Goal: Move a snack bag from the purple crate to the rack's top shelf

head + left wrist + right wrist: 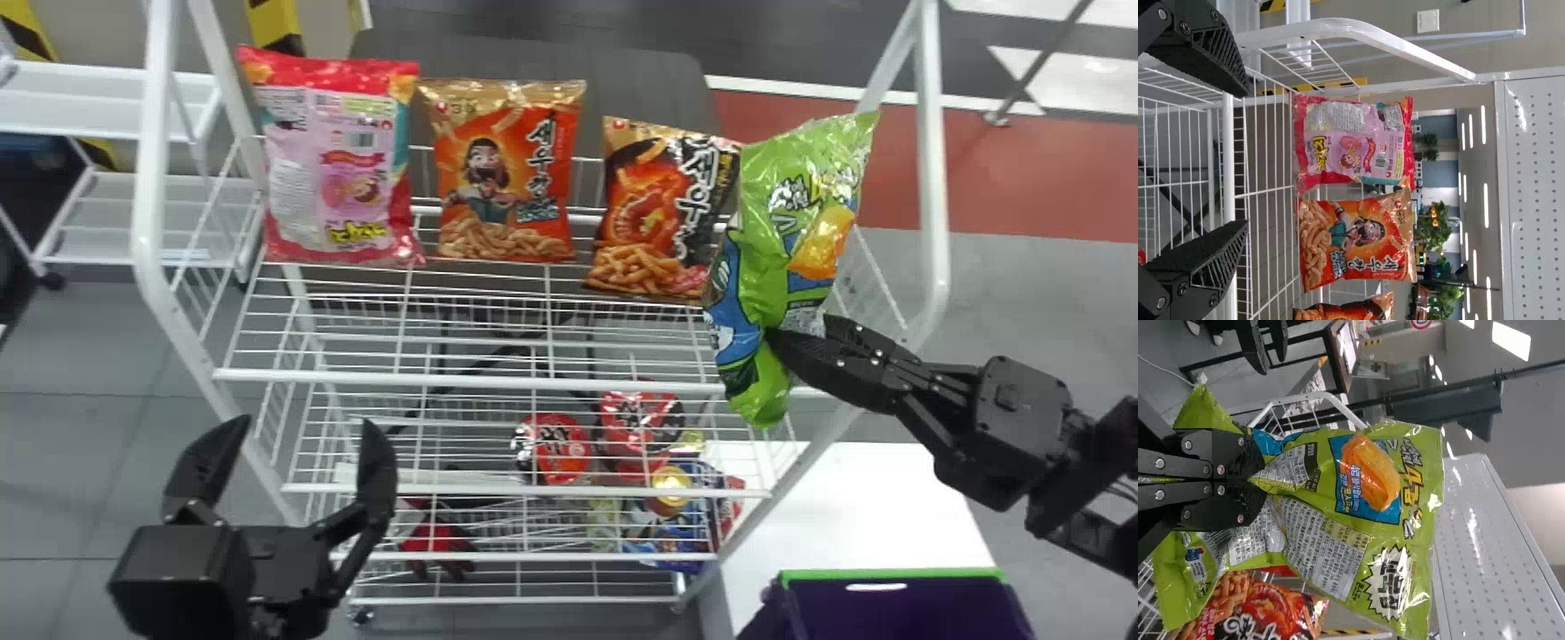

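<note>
In the head view, the right hand [789, 342], at the right of the frame, is clamped on the lower part of a green snack bag [787, 222]. The bag is held upright, slightly tilted, at the right end of the rack's [933, 178] top shelf [533, 382], overlapping a black-and-orange bag [658, 213] in the picture. That one stands in a row with an orange bag [507, 178] and a pink-and-red bag [342, 160], at upper left. The left hand [304, 425] is at lower left, its fingers apart. The purple crate [889, 574] is at lower right, near a white surface [845, 507].

The left wrist view shows the left hand's [1247, 159] fingers spread before the rack.

In the right wrist view, the right hand's [1265, 477] fingers pinch the green wrapper together.
</note>
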Robot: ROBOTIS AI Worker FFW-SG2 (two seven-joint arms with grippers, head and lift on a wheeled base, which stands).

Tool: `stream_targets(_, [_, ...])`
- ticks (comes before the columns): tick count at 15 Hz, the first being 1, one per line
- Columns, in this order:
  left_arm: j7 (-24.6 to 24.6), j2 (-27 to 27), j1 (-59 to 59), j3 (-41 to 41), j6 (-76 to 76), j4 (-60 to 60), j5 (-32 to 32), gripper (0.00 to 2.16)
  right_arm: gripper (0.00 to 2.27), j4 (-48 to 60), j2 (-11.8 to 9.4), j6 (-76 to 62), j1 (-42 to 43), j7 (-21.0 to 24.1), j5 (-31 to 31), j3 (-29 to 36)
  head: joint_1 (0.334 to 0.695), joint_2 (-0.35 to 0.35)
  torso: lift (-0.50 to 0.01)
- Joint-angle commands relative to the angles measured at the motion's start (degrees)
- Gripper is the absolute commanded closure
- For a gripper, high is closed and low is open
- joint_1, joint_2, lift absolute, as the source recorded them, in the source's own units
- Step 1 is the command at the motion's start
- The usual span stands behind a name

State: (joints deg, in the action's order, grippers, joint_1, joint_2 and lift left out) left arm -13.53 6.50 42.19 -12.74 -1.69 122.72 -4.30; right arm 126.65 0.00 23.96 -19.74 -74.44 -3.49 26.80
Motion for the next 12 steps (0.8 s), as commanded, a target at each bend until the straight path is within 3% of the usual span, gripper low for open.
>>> stream_targets(1, [0.0,0.1,0.4,0.1,0.2,0.3,-0.1,0.14,1.68,-5.3,0.1,-7.6,2.0,3.2,2.3,-2.5,0.695,-0.088,0.001])
stream_targets(12, [0.0,0.2,1.2,0.2,0.5,0.9,-0.4,0.14,1.68,-31.4,0.1,-30.5,13.5,26.0,6.3,-4.5,0.695,-0.136,0.001])
